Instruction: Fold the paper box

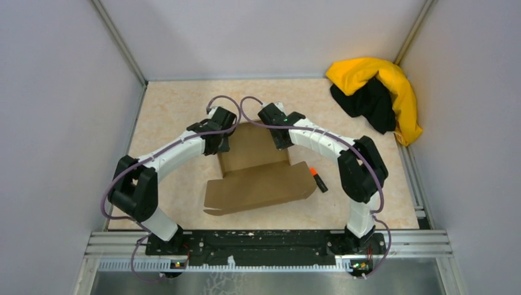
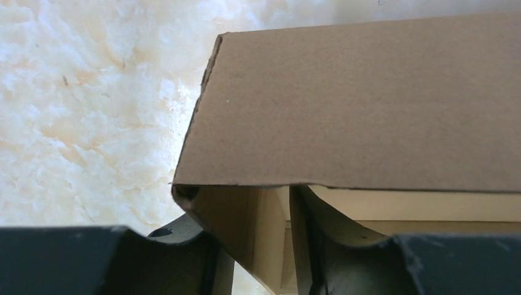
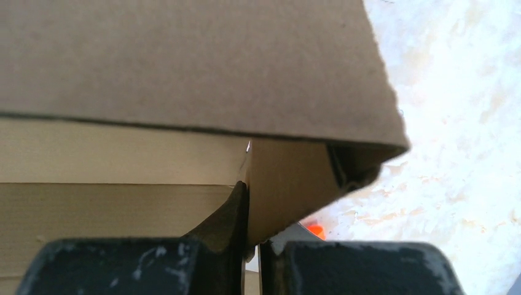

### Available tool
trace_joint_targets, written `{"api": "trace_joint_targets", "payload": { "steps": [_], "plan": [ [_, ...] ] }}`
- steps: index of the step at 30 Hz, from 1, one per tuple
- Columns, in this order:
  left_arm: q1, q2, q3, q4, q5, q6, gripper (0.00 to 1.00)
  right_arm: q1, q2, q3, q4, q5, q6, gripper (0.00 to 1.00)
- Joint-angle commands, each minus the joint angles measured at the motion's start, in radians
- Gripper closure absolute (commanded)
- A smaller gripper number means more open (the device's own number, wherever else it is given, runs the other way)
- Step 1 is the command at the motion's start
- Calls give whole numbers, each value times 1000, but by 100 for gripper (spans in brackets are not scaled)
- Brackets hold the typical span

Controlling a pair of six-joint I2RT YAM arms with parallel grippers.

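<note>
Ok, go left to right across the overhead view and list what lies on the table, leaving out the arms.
paper box → marker → yellow and black cloth heap

Paper box (image 2: 368,98), right part beyond left wrist view

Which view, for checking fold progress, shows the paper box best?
Top external: the whole paper box shows, flaps included. Left wrist shows only one corner; right wrist another, pinched by the right gripper.
</note>
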Motion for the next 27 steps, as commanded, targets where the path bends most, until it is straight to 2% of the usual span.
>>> {"api": "trace_joint_targets", "payload": {
  "steps": [1, 9, 14, 20, 23, 24, 26, 27],
  "plan": [
    [50, 40, 67, 3, 210, 69, 60, -4, 81, 118, -153, -193, -91, 100],
    [103, 171, 133, -27, 451, 132, 57, -22, 204, 272, -320, -394, -175, 100],
    [130, 159, 107, 12, 555, 141, 43, -61, 184, 273, -292, -488, -189, 61],
    [200, 135, 108, 76, 727, 167, 33, -119, 168, 320, -271, -527, -195, 47],
    [217, 122, 114, 117, 809, 176, 29, -155, 154, 342, -240, -552, -188, 28],
    [222, 121, 120, 125, 832, 176, 29, -168, 146, 348, -229, -561, -185, 25],
    [231, 124, 129, 137, 863, 178, 27, -192, 132, 351, -198, -592, -177, 11],
    [234, 128, 134, 140, 871, 178, 27, -201, 131, 356, -189, -625, -179, 10]
  ]
}}
